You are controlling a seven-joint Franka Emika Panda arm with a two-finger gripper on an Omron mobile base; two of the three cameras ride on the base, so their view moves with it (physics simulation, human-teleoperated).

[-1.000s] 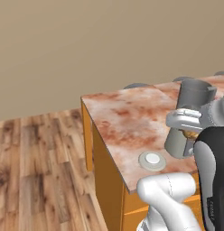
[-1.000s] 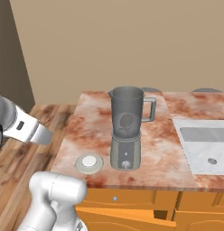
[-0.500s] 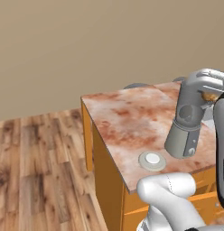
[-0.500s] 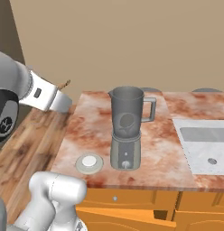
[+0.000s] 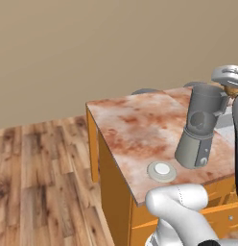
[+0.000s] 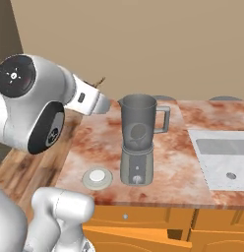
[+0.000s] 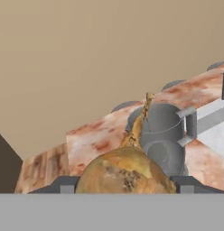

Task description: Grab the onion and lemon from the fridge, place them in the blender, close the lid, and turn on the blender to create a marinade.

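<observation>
You have onion [image 7: 125, 173] pinched between jaws of gripper [image 7: 125, 184], stem pointing ahead. Blender [image 7: 162, 142] just beyond jaws, jar open, lemon looks to be inside. Lid [image 6: 98, 177] on counter [image 6: 183, 162] beside blender base. Left for you: drop onion, lid on, switch on.

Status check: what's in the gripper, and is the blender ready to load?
Gripper shut on onion. Blender jar open on counter, lid lying beside the base. Nothing in the way.

the onion [image 7: 125, 173] hides the blender [image 7: 164, 135] base and most of the jaws.
</observation>
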